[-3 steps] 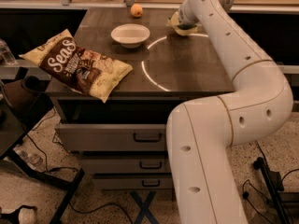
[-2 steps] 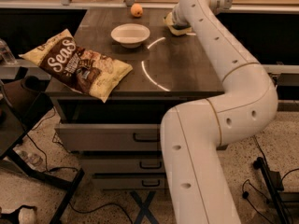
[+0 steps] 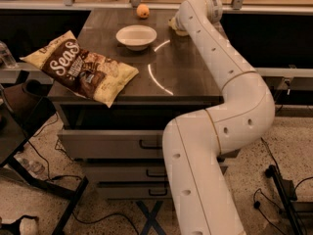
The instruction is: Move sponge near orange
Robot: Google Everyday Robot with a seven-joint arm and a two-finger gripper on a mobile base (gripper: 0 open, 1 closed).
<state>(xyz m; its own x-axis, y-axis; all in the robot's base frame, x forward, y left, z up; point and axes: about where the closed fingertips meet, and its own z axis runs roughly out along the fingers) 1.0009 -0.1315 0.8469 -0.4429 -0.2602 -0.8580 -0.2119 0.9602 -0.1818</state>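
Observation:
The orange [image 3: 143, 11] is a small round fruit at the far edge of the dark table [image 3: 186, 67], left of centre. A pale yellow piece of the sponge [image 3: 173, 25] shows at the far right of the table, sticking out from under the end of my white arm. My gripper [image 3: 178, 25] is there at the arm's end, down on the sponge and mostly hidden by the wrist. The sponge lies about a bowl's width to the right of the orange.
A white shallow bowl [image 3: 136, 36] stands in front of the orange. A chip bag [image 3: 80, 68] lies over the table's left front corner. My arm [image 3: 220, 67] runs along the table's right side. Drawers [image 3: 112, 143] are below the table top.
The arm's end has moved left along the far edge of the table, and the sponge with it, closer to the orange. The bowl, orange and bag have not moved.

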